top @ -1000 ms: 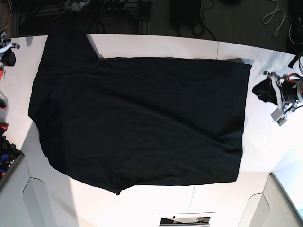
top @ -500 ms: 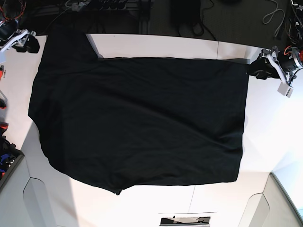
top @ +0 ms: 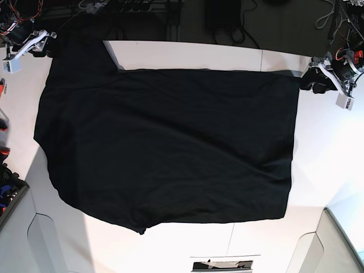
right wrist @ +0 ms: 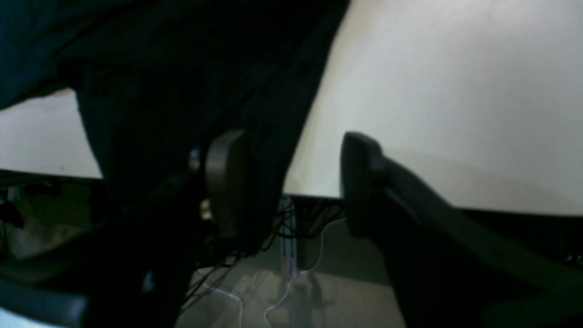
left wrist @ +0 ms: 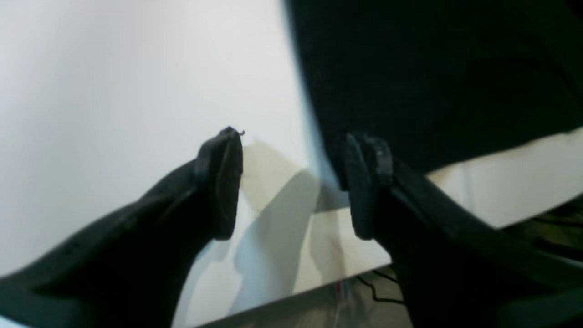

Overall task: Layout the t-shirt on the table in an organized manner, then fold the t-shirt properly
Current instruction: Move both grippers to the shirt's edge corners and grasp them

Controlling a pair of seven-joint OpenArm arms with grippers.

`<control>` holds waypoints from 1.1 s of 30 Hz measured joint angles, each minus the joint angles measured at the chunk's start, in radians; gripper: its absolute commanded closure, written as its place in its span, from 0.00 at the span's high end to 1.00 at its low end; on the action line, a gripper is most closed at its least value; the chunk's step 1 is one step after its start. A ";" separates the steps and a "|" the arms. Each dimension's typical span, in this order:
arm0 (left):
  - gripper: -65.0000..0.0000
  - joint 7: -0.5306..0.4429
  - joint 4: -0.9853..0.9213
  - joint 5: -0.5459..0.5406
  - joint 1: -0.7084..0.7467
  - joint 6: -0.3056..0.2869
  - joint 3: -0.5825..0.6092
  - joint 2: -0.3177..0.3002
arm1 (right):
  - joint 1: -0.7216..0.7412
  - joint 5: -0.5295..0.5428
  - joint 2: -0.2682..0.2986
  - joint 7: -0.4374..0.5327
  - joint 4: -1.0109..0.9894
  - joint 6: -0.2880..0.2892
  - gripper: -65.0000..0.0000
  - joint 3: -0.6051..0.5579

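A black t-shirt (top: pixel 165 142) lies spread nearly flat across the white table (top: pixel 193 54). Both claws stand open and empty at its far corners — left gripper (left wrist: pixel 291 182), right gripper (right wrist: pixel 287 182). Layout looks nearly done; folding next needs fresh corner grips.

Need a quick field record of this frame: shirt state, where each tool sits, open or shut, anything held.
garment: large black fabric t-shirt, spread mostly flat, graphic not visible
surface: big white smooth table
far-edge sleeve: hangs past the table edge near the right tool
left tool: open, holding nothing, at the shirt's far corner, one finger over the fabric edge
right tool: open, holding nothing, beside the sleeve
fold: not started
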 measured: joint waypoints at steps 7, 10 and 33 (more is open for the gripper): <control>0.59 -0.012 -0.017 0.000 -0.003 0.000 -0.001 0.000 | 0.000 0.000 0.000 0.004 0.000 0.000 0.50 0.000; 0.59 -0.034 -0.055 -0.013 -0.005 -0.003 -0.003 0.000 | 0.000 -0.003 0.000 0.005 0.000 0.000 0.50 0.000; 0.59 -0.069 -0.085 -0.029 -0.019 -0.013 -0.011 0.078 | 0.051 -0.005 -0.092 0.090 -0.048 -0.010 0.50 0.003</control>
